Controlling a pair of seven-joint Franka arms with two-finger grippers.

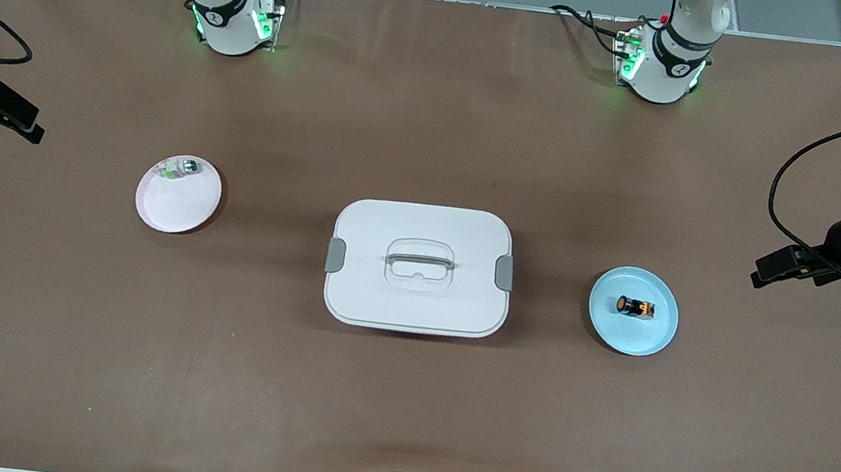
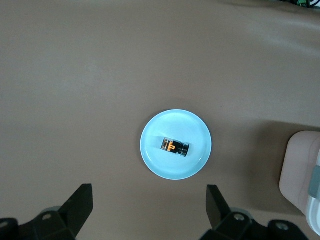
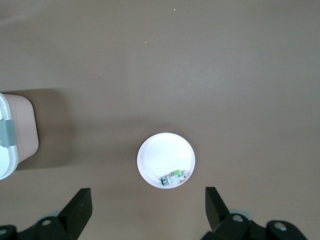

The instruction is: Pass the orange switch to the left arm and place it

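Brown matting covers the table (image 1: 401, 394), with the white box (image 1: 419, 268) at its middle, the blue plate (image 1: 655, 337) toward the left arm's end holding the orange switch (image 1: 635, 307), and a pink plate (image 1: 175, 206) with a small green-and-clear part (image 1: 182, 167) toward the right arm's end. Both grippers hang high with fingers spread wide and holding nothing, the left gripper (image 2: 150, 212) near the blue plate, the right gripper (image 3: 148, 212) near the pink one; the pick likely falls to the left arm, which should descend centred on the switch, pinch across its narrow body, lift well above the box before handing over.

Orange switch (image 2: 175, 147) on blue plate (image 2: 152, 160), left pincer (image 2: 149, 212) spread wide.
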